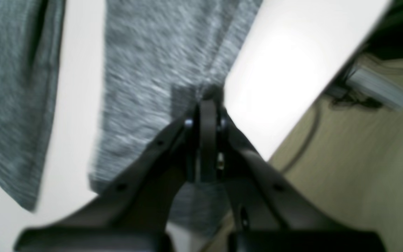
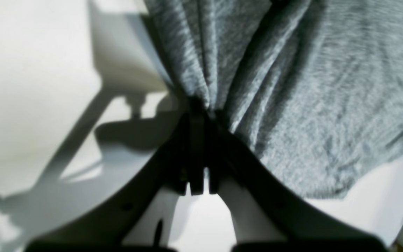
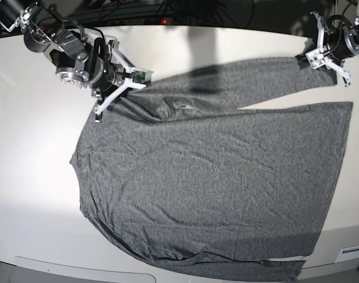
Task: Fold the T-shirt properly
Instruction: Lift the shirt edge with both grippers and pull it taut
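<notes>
The supporting surface is a white table (image 3: 32, 177) with a smooth, matte top. One item lies directly on it: the T-shirt (image 3: 214, 177), a heathered grey knit spread out nearly flat and covering most of the tabletop. One sleeve extends along the far edge toward the base view's right corner. Bare table shows to the left of the cloth and as a wedge between sleeve and body.

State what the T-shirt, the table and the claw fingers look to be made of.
T-shirt: soft heathered grey knit, matte, probably cotton or a blend; it bunches into folds at the right claw.
Table: smooth white sheet, probably laminate; it takes crisp shadows.
Left claw fingers: white, rigid, faintly glossy; probably plastic, though blur leaves it open.
</notes>
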